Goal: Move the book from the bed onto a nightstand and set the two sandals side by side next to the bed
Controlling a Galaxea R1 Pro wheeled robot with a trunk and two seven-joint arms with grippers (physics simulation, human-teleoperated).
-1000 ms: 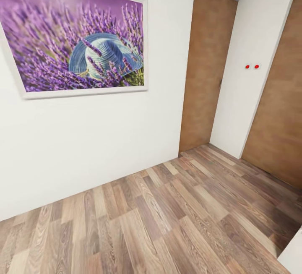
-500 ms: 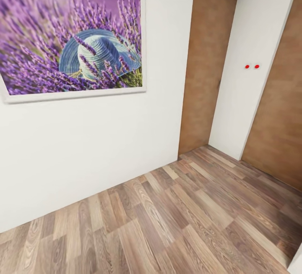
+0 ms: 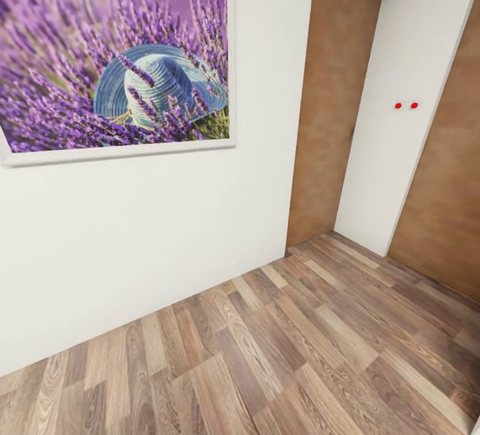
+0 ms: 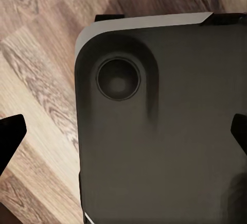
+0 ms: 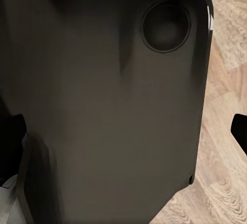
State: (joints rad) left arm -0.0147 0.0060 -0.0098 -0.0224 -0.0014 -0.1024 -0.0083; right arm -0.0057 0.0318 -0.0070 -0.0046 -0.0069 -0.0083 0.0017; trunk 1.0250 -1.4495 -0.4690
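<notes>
We note the head camera has swung slightly since a moment ago, still facing the purple lavender picture [image 3: 117, 62], brown wooden door [image 3: 330, 108] and wood-plank floor [image 3: 280, 348]; book unseen, both grippers spread wide, empty, search continuing.

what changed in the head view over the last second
Only the camera moved: the view swung left and edged closer, so the purple lavender picture with a blue hat now runs off the left edge. The white wall, brown wooden doors, two red dots and wood-plank floor kept their places in the room. Nothing was grasped or released.
</notes>
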